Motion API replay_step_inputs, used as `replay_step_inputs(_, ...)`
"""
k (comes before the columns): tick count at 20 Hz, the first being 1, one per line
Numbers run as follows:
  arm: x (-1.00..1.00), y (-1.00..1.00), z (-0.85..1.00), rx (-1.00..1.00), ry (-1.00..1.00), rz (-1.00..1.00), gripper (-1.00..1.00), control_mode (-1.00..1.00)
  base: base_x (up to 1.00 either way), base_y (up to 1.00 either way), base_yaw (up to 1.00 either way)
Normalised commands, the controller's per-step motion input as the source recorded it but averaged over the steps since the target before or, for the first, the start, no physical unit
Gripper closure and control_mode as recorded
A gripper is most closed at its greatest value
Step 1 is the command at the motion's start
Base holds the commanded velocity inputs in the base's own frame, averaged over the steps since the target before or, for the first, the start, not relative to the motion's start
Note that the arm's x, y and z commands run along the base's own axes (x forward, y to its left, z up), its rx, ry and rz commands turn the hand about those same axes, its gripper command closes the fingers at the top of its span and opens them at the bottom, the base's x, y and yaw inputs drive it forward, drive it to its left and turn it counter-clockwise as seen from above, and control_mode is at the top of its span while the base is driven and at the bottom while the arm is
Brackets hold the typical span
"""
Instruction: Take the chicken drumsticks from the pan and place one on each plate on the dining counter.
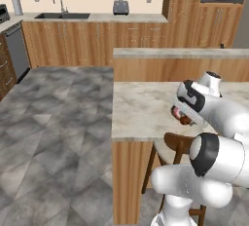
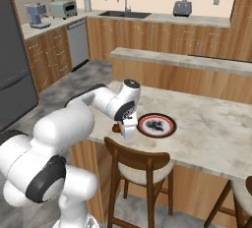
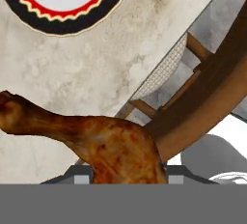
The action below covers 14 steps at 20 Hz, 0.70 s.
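Observation:
My gripper (image 1: 181,115) (image 2: 125,127) is shut on a glossy reddish-brown chicken drumstick (image 1: 185,120) (image 2: 117,128) (image 3: 111,143). It holds the drumstick just above the beige stone dining counter (image 1: 141,108) (image 2: 206,124) (image 3: 72,83), near the counter's front edge. In the hand view the meat's thick end sits between the jaws and its bone end points left. A red-rimmed white plate (image 2: 172,125) (image 3: 62,25) with a dark centre lies on the counter a short way beside the gripper, with nothing on it. The pan is out of view.
A wooden stool (image 2: 138,160) (image 1: 177,144) (image 3: 207,97) stands against the counter's front, right under the gripper. A raised wooden ledge (image 2: 182,60) runs along the counter's far side. Open grey floor (image 1: 58,122) lies to the left.

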Motion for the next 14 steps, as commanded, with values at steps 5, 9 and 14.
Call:
replay_step_inputs(5, 0.69, -0.69, 0.03, 0.00, 0.19, 0.00, 1.00, -1.00, 0.00, 0.00, 0.00)
replay_step_inputs(9, 0.72, -0.68, -0.07, 0.00, 0.00, 0.00, 1.00, -1.00, 0.00, 0.00, 0.00)
replay_step_inputs(14, 0.73, -0.63, -0.46, -0.04, 0.00, 0.00, 1.00, -1.00, 0.00, 0.00, 0.00)
